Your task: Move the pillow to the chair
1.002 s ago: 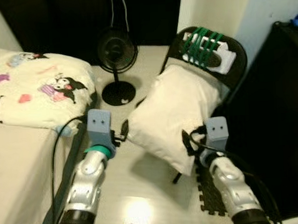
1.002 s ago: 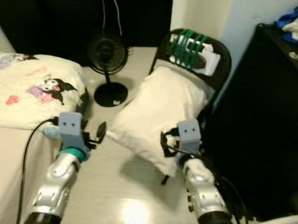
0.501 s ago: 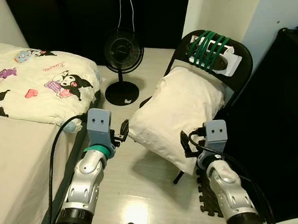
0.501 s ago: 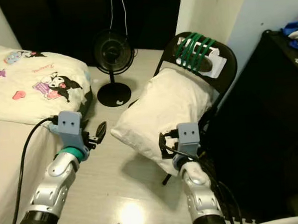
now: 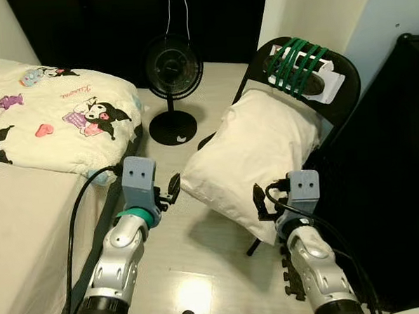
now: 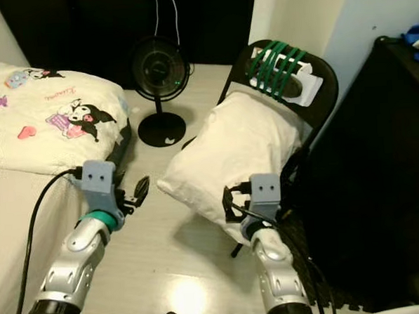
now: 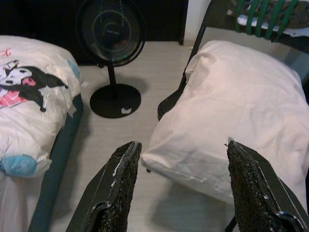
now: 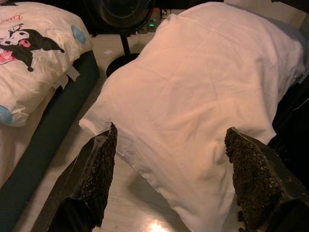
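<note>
Pillow [image 5: 255,154] lies on the chair [image 5: 332,87], long axis toward its back; our right gripper [image 8: 169,179] nearest, both grippers' fingers open.

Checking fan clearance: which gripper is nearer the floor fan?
Left. The left gripper hangs open just in front of the fan base, beside the bed. The right gripper is open at the pillow on the chair.

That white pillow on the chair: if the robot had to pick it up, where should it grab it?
Probably the near corner of the pillow, which overhangs the chair seat toward the robot with open air under it. The right claw, open, could come from the front and pinch that soft edge. The left claw is open too.
</note>
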Tool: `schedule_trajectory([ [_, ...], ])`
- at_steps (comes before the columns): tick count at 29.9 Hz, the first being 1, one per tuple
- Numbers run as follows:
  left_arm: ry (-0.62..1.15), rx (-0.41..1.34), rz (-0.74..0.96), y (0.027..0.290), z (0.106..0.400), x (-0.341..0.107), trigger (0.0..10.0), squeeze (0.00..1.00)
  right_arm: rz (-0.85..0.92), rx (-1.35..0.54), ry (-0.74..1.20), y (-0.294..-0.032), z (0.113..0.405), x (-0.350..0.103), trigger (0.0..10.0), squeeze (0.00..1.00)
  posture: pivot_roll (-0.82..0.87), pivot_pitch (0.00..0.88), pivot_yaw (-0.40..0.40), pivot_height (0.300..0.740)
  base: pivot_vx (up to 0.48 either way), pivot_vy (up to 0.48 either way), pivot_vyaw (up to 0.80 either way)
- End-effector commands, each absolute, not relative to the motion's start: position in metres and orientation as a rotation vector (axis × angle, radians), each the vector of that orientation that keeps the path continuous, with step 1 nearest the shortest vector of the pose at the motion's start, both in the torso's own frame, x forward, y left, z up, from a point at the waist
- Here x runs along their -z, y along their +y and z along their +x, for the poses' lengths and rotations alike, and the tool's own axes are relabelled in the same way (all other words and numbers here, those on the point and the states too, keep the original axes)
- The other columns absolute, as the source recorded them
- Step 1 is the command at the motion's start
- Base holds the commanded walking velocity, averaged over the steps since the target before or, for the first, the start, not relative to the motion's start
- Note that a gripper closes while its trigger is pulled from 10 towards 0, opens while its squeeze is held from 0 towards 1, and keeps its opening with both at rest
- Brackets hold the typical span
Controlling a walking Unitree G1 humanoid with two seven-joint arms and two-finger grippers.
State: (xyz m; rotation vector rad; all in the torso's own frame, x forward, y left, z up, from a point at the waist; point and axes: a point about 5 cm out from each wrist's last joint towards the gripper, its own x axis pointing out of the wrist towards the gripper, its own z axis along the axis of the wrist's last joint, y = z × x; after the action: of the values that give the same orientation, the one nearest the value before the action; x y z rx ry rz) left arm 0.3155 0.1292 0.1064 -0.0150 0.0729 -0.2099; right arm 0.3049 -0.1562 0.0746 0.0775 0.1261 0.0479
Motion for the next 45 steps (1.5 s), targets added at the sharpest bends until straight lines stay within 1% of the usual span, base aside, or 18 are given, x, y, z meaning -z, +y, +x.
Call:
schedule_trajectory([
  [1,0.102,0.209,-0.012,0.1298,0.3134,-0.1009,10.0,0.0,0.091,-0.035,0.153,-0.1582,0.3006,-0.0668,10.0,0.0,0.03,0.006,0.092,0.74,0.0,0.326,0.0],
  [18,0.109,0.236,-0.005,0.1301,0.314,-0.1016,10.0,0.0,0.106,-0.016,0.159,-0.1558,0.2976,-0.0638,10.0,0.0,0.03,0.0,0.122,0.74,0.0,0.39,0.0],
  [24,0.11,0.273,0.01,0.127,0.3141,-0.1033,10.0,0.0,0.113,-0.008,0.156,-0.1559,0.2972,-0.0636,10.0,0.0,0.03,0.0,0.131,0.74,0.0,0.0,0.0],
  [33,0.116,0.324,0.04,0.1245,0.3153,-0.1053,10.0,0.0,0.129,0.017,0.152,-0.157,0.2953,-0.0621,10.0,0.0,0.03,0.0,0.161,0.74,0.0,-0.48,0.0],
  [40,0.119,0.335,0.049,0.1247,0.3164,-0.1059,10.0,0.0,0.137,0.031,0.152,-0.1581,0.2937,-0.0608,10.0,0.0,0.03,0.0,0.168,0.74,0.0,-0.48,0.0],
  [45,0.124,0.316,0.046,0.1239,0.3193,-0.1053,10.0,0.0,0.14,0.043,0.151,-0.1606,0.2923,-0.0604,10.0,0.0,0.03,0.0,0.174,0.74,0.0,0.0,0.0],
])
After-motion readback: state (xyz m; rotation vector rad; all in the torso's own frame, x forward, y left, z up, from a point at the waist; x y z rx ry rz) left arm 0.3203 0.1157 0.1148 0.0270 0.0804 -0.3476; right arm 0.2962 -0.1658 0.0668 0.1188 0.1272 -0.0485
